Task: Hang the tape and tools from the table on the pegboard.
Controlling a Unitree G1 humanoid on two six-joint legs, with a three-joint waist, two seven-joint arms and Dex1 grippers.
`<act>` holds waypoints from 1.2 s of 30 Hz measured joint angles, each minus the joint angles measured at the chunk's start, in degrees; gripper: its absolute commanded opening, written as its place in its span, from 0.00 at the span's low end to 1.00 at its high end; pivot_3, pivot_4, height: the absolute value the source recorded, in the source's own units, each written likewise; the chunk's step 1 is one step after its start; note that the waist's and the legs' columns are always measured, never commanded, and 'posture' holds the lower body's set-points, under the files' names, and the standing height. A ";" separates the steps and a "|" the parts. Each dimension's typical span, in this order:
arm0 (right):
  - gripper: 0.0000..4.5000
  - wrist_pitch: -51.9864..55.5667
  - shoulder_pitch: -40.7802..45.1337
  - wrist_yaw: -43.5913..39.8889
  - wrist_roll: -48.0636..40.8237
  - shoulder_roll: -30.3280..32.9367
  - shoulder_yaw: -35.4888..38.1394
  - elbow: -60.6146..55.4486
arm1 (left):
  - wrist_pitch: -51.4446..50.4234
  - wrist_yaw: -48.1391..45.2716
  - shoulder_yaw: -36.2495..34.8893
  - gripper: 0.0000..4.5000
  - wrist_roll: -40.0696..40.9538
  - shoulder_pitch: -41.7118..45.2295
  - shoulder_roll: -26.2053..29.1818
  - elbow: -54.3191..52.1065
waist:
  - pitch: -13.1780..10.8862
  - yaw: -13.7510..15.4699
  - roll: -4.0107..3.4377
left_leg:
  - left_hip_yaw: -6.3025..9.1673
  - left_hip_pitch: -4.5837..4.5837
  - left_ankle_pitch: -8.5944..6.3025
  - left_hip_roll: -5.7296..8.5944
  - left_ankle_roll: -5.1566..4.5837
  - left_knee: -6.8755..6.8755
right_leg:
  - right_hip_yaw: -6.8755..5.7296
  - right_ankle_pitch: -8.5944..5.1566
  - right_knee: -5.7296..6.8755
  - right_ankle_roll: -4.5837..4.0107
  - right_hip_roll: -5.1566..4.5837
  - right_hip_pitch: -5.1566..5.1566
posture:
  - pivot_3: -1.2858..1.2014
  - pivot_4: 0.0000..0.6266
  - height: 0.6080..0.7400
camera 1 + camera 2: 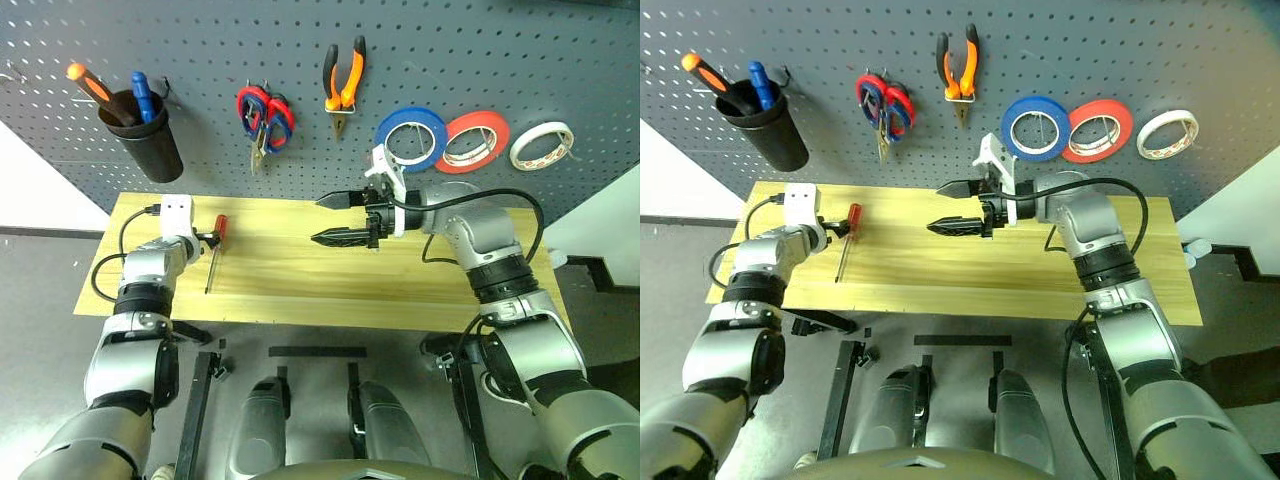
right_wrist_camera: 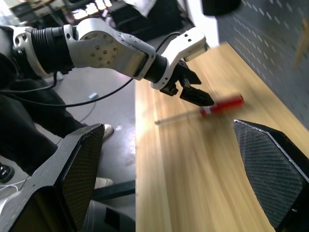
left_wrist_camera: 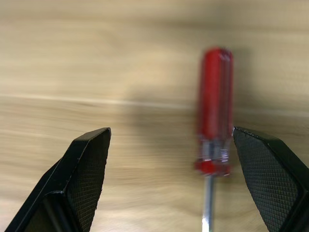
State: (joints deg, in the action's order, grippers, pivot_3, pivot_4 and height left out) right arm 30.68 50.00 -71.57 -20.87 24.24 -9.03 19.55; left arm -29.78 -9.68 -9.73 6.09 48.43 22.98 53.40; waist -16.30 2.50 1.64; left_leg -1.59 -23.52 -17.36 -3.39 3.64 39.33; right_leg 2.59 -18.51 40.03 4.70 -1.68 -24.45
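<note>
Left hand (image 1: 837,232) wide open beside red-handled screwdriver (image 1: 847,241) on table (image 1: 1040,290), right hand (image 1: 958,207) open, empty

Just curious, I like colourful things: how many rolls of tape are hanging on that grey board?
3, side by side on the pegboard at its right: the blue tape roll, then the red-orange tape roll, then the whitish tape at the far right.

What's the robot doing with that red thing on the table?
It is tidying tools onto the pegboard. The pliers and the whitish tape already hang there. The red-handled screwdriver lies on the table, and the left gripper hangs over its handle with fingers open, not gripping yet. The right gripper waits open and empty above the middle of the table.
</note>
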 measured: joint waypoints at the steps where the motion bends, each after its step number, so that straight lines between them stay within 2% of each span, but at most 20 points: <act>1: 1.00 0.78 -0.79 0.37 -0.30 0.64 0.56 -1.34 | 0.91 0.19 -0.01 0.94 -0.31 1.37 -0.23 2.25 | -0.25 -0.20 0.05 | 0.02 -0.01 0.00 -0.01 0.00 0.00 | -0.02 0.00 0.00 0.00 -0.01 -0.01 | 0.54 0.56 1.00; 7: 1.00 5.73 -7.90 1.04 -1.90 4.99 1.34 -9.29 | 4.46 3.08 -0.20 0.94 -0.87 5.81 -1.30 10.55 | -1.07 -1.89 0.10 | -0.01 -0.01 -0.01 -0.03 -0.01 -0.04 | -0.02 0.00 -0.04 0.01 -0.06 -0.03 | 0.53 0.57 1.00; 12: 1.00 7.45 -9.12 1.36 -2.57 7.61 1.80 -11.55 | 3.03 8.85 -0.34 0.94 -1.35 7.81 -1.05 13.21 | -1.21 -3.66 0.08 | -0.03 0.09 -0.01 -0.07 -0.01 -0.01 | -0.01 0.00 -0.03 0.01 -0.05 -0.03 | 0.52 0.57 1.00; 15: 1.00 7.60 -9.10 1.37 -2.71 8.30 2.47 -11.66 | 2.84 10.90 -0.65 0.81 -1.57 7.76 -0.96 13.30 | -1.21 -3.91 0.08 | -0.05 0.14 0.00 -0.16 0.00 -0.02 | -0.01 0.00 0.00 0.01 0.02 -0.02 | 0.52 0.56 1.00; 22: 1.00 6.56 -8.25 0.18 -2.78 8.30 2.51 -11.42 | 1.84 13.60 -2.46 0.29 -1.42 7.13 -0.37 13.31 | -1.23 -3.73 0.05 | -0.13 0.15 0.02 -0.16 0.04 -0.01 | 0.00 0.00 -0.02 0.01 -0.03 -0.02 | 0.52 0.54 1.00; 24: 1.00 6.02 -7.26 -0.80 -2.84 8.30 2.47 -11.25 | 1.42 13.97 -2.81 0.19 -1.31 6.78 -0.25 12.89 | -1.23 -3.65 0.05 | -0.12 0.15 0.02 -0.15 0.04 -0.01 | 0.00 0.00 -0.02 0.01 -0.04 -0.02 | 0.52 0.54 1.00; 32: 1.00 0.74 -3.91 -5.41 -1.82 8.32 1.32 -7.22 | -1.05 14.15 -3.66 0.19 -0.40 4.82 0.40 9.37 | -1.23 -3.67 0.05 | -0.13 0.16 0.03 -0.17 0.05 -0.02 | 0.00 0.00 -0.02 0.01 -0.04 -0.02 | 0.53 0.51 1.00; 36: 1.00 -2.66 -2.15 -7.60 -0.73 8.30 0.53 -4.82 | -5.82 13.20 -4.51 0.19 0.69 2.53 0.60 3.81 | -1.22 -3.66 0.04 | -0.14 0.15 0.05 -0.19 0.09 -0.02 | 0.00 0.00 -0.02 0.01 -0.06 -0.02 | 0.53 0.49 1.00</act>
State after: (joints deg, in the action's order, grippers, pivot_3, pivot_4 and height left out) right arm 28.03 47.85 -79.17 -21.61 32.54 -8.50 14.74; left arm -35.60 3.52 -14.24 6.77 50.96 23.58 57.21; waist -17.52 -1.16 1.68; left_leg -1.72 -23.36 -17.32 -3.58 3.72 39.31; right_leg 2.59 -18.51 40.01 4.71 -1.74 -24.47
